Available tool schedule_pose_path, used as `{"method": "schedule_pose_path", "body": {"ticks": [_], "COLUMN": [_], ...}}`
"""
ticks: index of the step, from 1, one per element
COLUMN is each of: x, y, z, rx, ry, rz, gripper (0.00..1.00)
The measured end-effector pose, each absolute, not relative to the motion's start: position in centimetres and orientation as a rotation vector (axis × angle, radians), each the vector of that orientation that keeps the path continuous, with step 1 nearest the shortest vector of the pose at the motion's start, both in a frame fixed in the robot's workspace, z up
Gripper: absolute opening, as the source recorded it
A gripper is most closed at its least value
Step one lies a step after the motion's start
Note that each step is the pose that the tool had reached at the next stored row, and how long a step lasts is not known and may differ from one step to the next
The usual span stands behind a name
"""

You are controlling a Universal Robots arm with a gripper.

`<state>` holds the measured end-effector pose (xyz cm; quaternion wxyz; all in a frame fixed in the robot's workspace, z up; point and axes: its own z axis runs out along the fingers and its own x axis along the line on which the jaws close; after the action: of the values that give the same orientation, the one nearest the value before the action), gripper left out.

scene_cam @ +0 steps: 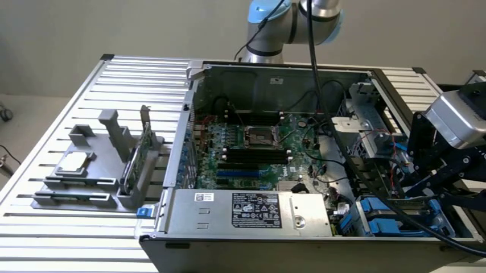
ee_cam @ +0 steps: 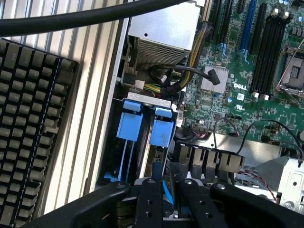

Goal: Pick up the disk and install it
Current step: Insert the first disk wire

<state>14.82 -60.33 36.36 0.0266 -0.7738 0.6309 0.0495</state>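
**Wrist view: disk pinched over the drive bay, not yet seated**

We are seeing the gripper [ee_cam: 169, 183] with its two black fingers [ee_cam: 152, 199] drawn close together on a thin blue-edged piece. We are reading that piece as the disk [ee_cam: 166, 189], held by the rail along its edge. Most of the disk's body is hidden behind the fingers, so we are not certain how it is tilted.

The disk is hanging just over the drive bay [ee_cam: 142, 156], near the two blue carrier tabs [ee_cam: 129, 126] that are already sitting in the bay. The motherboard [ee_cam: 247, 90] is lying beside the bay.

In the exterior view we are placing the gripper [scene_cam: 447, 196] over the near corner of the open computer case [scene_cam: 190, 114], on the exterior view's right. The power supply [scene_cam: 251, 210] is lying along the near edge. The parts fixture [scene_cam: 114, 199] on the slatted table [scene_cam: 45, 227], at the exterior view's left, is carrying a square silver chip [scene_cam: 72, 164] and a green card [scene_cam: 144, 151], but no disk.

We are judging the pick-up as done. The installing is only under way, since the disk is not looking seated in the bay.
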Motion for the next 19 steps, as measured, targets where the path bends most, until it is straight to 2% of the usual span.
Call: {"method": "schedule_pose_path", "body": {"ticks": [19], "x": [14.82], "y": [-60.33], "z": [36.36], "rx": [-2.391], "ry": [1.949], "rz": [0.153], "gripper": [0.22]}}
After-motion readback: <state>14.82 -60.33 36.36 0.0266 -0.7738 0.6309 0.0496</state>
